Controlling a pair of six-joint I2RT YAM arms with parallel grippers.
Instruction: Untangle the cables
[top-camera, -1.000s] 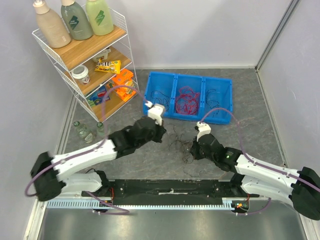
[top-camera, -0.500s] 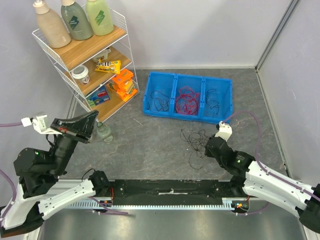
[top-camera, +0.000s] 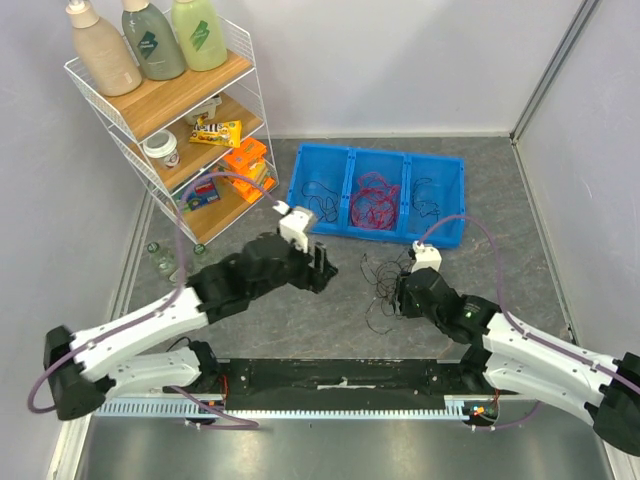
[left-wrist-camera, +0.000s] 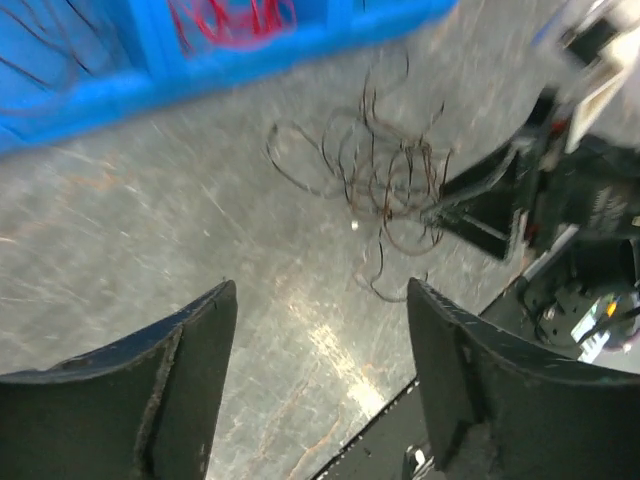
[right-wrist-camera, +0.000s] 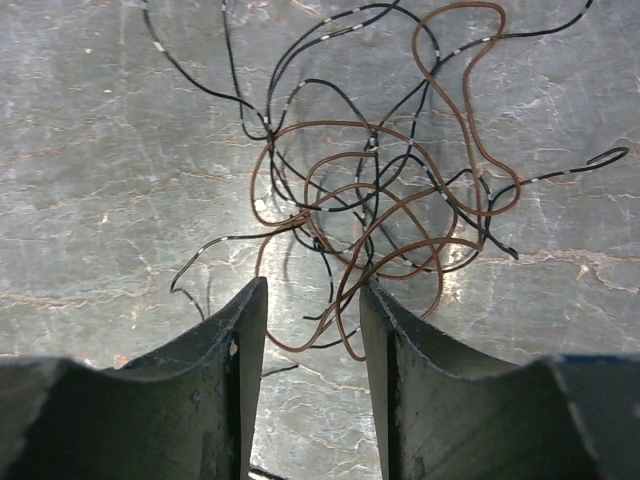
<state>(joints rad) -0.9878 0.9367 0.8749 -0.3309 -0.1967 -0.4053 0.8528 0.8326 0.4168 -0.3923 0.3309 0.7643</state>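
Note:
A loose tangle of thin black and brown cables (top-camera: 384, 283) lies on the grey floor between my two grippers. My left gripper (top-camera: 324, 262) hovers to its left, open, with nothing between the fingers (left-wrist-camera: 320, 290); the cables (left-wrist-camera: 385, 180) lie ahead of it. My right gripper (top-camera: 400, 296) sits at the tangle's right edge, open (right-wrist-camera: 313, 288), and the nearest brown loops of the cables (right-wrist-camera: 380, 200) reach down between its fingertips, ungripped. More cables, red (top-camera: 373, 205) and black (top-camera: 320, 200), lie in a blue three-part bin (top-camera: 370, 233).
A white wire shelf (top-camera: 160, 110) with bottles and packets stands at the back left. Two small glass bottles (top-camera: 165, 262) stand on the floor by its foot. The black base rail (top-camera: 340, 375) runs along the near edge. Walls close the back and right.
The left arm swung away to the far left, then came back to the tangle with its gripper open. The right gripper moved up to the cables and opened.

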